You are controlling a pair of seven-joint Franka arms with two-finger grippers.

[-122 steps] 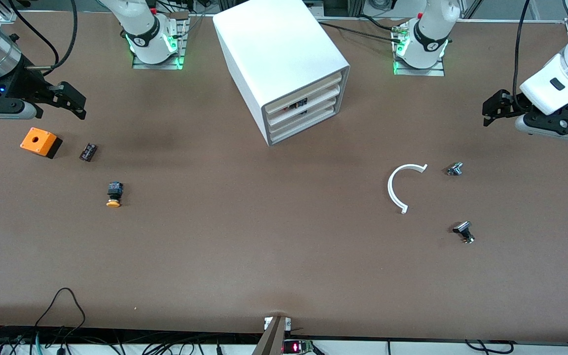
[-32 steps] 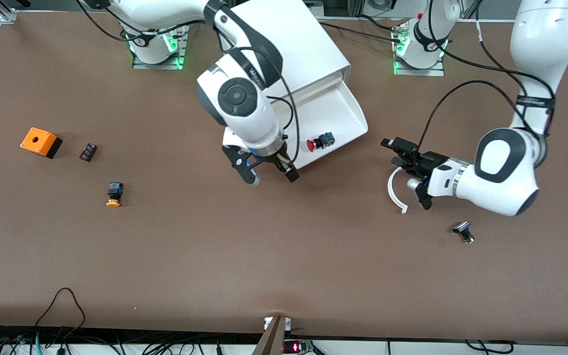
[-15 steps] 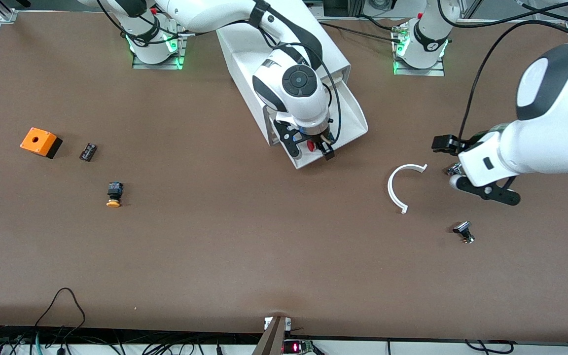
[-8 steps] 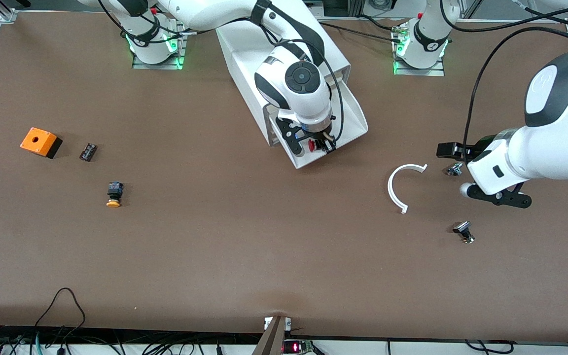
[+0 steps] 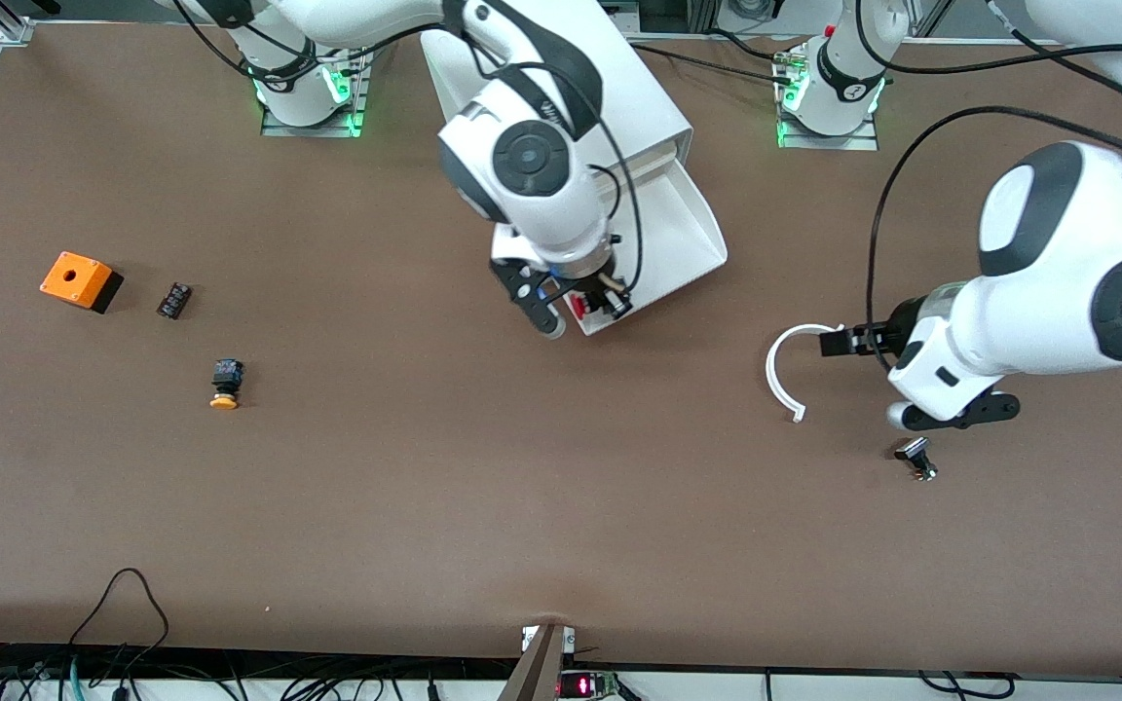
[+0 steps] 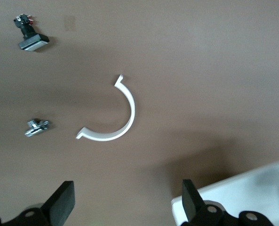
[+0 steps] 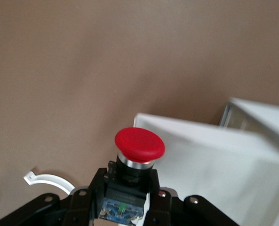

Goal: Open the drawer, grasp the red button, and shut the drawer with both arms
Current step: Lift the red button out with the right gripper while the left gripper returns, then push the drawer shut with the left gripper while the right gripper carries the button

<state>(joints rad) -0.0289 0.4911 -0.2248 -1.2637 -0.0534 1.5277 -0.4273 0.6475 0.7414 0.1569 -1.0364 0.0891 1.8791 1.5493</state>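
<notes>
The white cabinet [image 5: 644, 92] has one drawer [image 5: 683, 239] pulled open toward the front camera. My right gripper [image 5: 574, 305] is shut on the red-capped button [image 5: 578, 304] and holds it just above the drawer's front corner. In the right wrist view the button [image 7: 139, 143] stands cap-up between the fingers of the gripper [image 7: 130, 190], with the drawer [image 7: 214, 160] under it. My left gripper [image 5: 829, 346] is open and empty over the table beside a white arc [image 5: 770, 375]. In the left wrist view the gripper [image 6: 128, 197] faces the arc [image 6: 130, 110].
An orange box with a hole [image 5: 81, 280], a small black part [image 5: 173, 299] and an orange-capped button [image 5: 225, 383] lie toward the right arm's end. A small black-headed part [image 5: 915, 455] lies under the left arm. The drawer's corner [image 6: 243, 188] shows by the left gripper.
My right gripper closed on the button in the drawer and has carried it up to the drawer's front corner. My left gripper has moved closer to the white arc.
</notes>
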